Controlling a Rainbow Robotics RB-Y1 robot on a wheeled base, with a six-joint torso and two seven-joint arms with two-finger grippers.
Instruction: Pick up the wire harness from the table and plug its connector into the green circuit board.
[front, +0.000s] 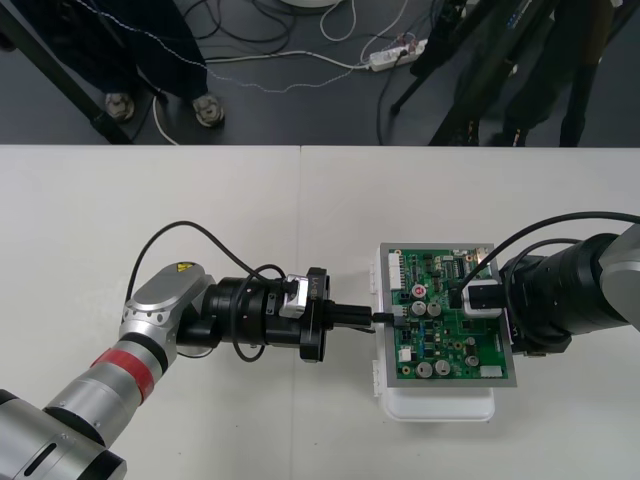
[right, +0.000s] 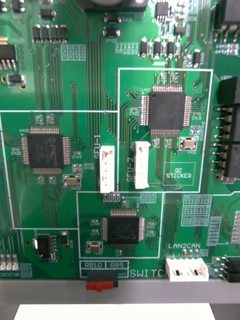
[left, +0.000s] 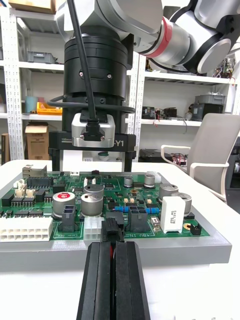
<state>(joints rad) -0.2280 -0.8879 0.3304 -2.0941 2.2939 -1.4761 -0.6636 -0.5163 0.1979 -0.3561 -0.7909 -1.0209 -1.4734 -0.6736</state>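
The silver, red-ringed left arm (front: 150, 335) stretches low and level, its black-fingered left gripper (front: 371, 315) pinched together on a small black plug (left: 112, 231). The right arm (front: 590, 285) reaches in with its wrist turned downward. Its right gripper (left: 91, 170) has its fingers spread wide.

I work in an electronics lab, or a workshop of that kind. My bench (front: 150, 220) is a plain light one. On it sits a bare green circuit board (front: 440, 345) on a white base (front: 440, 405), its chips and connectors uncovered (labels such as SWITCH and LAN2CAN are printed on it). Beyond the bench's far edge the dark floor (front: 300, 115) carries loose cables (front: 300, 60) and a white power strip (front: 397, 53), and black stand legs (front: 70, 88) slant across it.
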